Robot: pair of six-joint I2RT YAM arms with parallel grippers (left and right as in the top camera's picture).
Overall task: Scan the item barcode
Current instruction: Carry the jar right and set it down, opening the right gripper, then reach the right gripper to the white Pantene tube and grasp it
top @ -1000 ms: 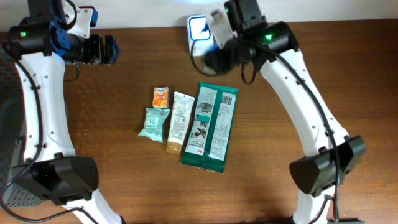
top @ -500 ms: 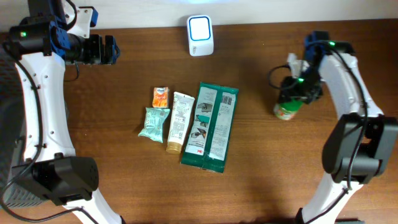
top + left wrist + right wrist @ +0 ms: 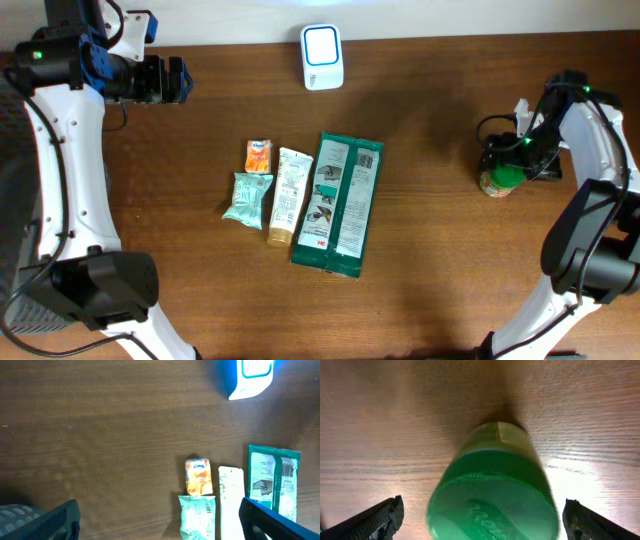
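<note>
1. A dark brown wooden bench (image 3: 200,300) fills the view, with a pale strip of wall along its far edge.
2. Nearest the front edge, about mid-bench, a green pack (image 3: 340,203) lies flat with its long side running near to far (it is the largest thing here).
3. Just left of the pack lies a white tube (image 3: 288,195), cap towards the front edge.
4. Left of the tube lie two sachets: a teal one (image 3: 247,199) and, just beyond it, an orange one (image 3: 260,157).
5. Towards the right edge, well apart from that group, a green-capped jar (image 3: 500,181) stands on the bench, cap up.
6. The right gripper (image 3: 482,522) hangs directly over the jar. Its fingers (image 3: 375,519) are spread wide to either side of the cap, with bare wood between each finger and the jar, so it holds nothing.
7. At the middle of the far edge stands a white scanner (image 3: 322,43), its face lit blue-white.
8. At the far left corner the left gripper (image 3: 178,80) hangs above bare wood, jaws wide apart and empty, pointing towards the scanner.
</note>
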